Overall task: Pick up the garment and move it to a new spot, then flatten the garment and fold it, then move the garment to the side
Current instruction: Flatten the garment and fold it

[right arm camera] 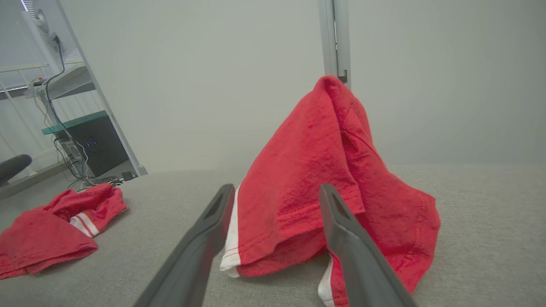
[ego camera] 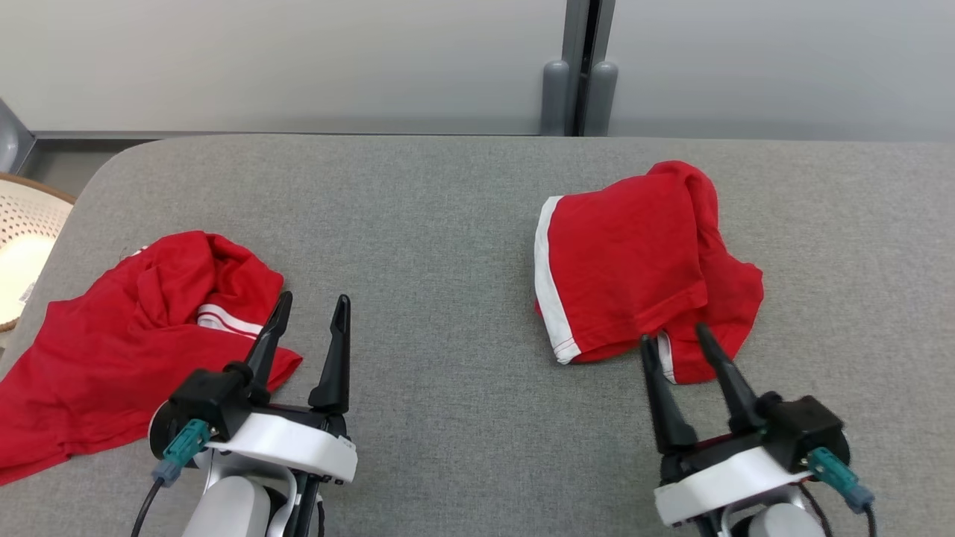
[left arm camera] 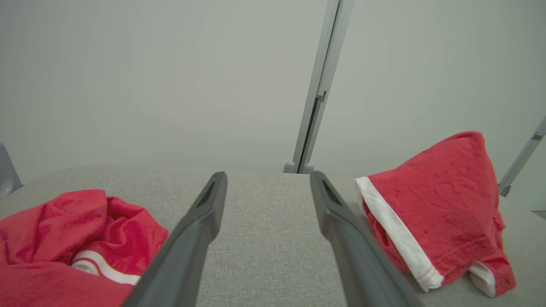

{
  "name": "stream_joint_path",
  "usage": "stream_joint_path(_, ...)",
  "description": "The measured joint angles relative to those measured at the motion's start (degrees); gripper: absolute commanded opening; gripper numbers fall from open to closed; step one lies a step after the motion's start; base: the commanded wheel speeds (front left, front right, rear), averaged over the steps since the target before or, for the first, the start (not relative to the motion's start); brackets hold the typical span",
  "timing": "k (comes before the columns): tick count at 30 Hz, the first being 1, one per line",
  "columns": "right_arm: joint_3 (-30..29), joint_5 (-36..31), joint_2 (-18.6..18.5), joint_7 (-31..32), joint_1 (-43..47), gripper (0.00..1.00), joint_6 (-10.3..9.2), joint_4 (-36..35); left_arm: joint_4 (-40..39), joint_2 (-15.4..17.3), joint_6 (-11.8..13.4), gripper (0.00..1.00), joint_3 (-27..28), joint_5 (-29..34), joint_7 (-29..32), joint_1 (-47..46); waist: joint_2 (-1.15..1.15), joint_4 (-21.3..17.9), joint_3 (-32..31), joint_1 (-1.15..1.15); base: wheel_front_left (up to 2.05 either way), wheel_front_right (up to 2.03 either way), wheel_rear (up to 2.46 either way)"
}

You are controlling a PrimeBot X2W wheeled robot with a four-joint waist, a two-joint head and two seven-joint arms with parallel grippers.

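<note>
While the left pincer (ego camera: 314, 298) and right pincer (ego camera: 673, 333) were spread and empty, a one-layer catch was risked.
The garment (ego camera: 627, 261) was heaped at the right pincer's tips; a second garment (ego camera: 112, 350) was seen beside the left pincer.

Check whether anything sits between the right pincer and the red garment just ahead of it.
Nothing visible does. The right pincer is open with its tips at the near hem of the red garment, bare grey surface beneath. The other red garment lies well off by the left pincer.
</note>
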Motion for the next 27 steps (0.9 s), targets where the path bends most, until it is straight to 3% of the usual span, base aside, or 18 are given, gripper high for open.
stream_joint_path(5,6.6,-3.6,0.1,0.0,-2.6,1.00,0.00,2.4,1.1,-0.4,-0.9,1.00,0.2,0.4,0.0,-1.4,0.00,1.5,1.8,0.00,0.00,0.00,0.00)
stream_joint_path(9,7.7,-9.3,0.1,0.0,-6.0,1.00,0.00,8.5,1.7,-0.5,-1.4,1.00,-0.5,-0.4,0.0,-2.2,0.00,3.5,3.3,0.00,0.00,0.00,0.00)
stream_joint_path(14,4.6,-16.7,0.0,0.0,-10.1,1.00,0.01,17.4,1.9,-0.6,-1.0,1.00,-2.8,-3.3,0.0,-2.7,0.00,6.7,4.9,0.00,0.00,0.00,0.00)
stream_joint_path(23,-0.7,-21.4,0.0,0.0,-14.2,0.97,0.01,26.0,0.3,-0.6,-0.1,1.00,-5.2,-6.0,0.0,-3.4,0.00,11.7,7.5,0.00,0.00,0.00,0.00)
stream_joint_path(24,-1.0,-21.4,0.0,0.0,-14.5,0.00,0.01,26.4,0.2,-0.6,0.1,1.00,-5.4,-6.1,0.0,-3.4,0.00,12.1,7.7,0.00,0.00,0.00,0.00)
stream_joint_path(27,-1.3,-21.5,0.0,0.0,-15.1,0.00,0.01,26.7,0.2,-0.6,0.4,1.00,-5.4,-6.2,0.0,-3.4,0.00,12.4,7.8,0.00,0.00,0.00,0.00)
